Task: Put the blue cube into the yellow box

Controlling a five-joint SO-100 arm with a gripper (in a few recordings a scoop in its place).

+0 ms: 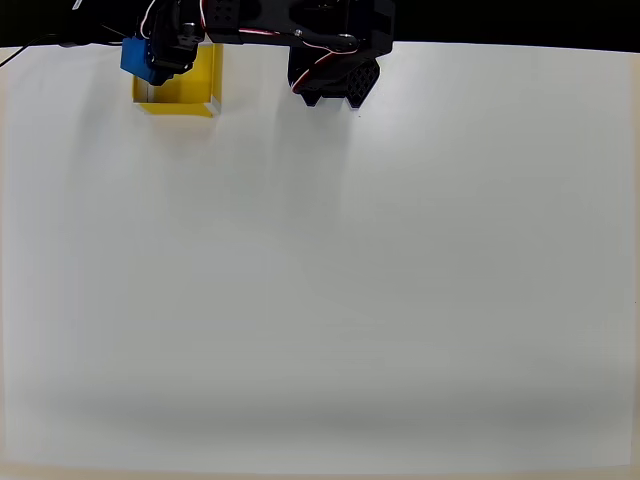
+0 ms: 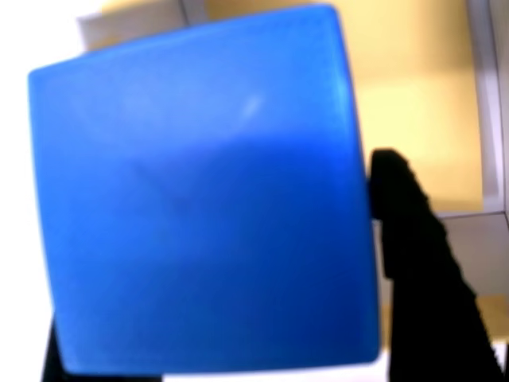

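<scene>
No readable text, labels, brands, numbers or signs in the overhead or wrist view. Checked the blue cube (image 2: 199, 199): plain matte faces, no marking. Checked the yellow box (image 1: 190, 95): unmarked walls and rim.
</scene>
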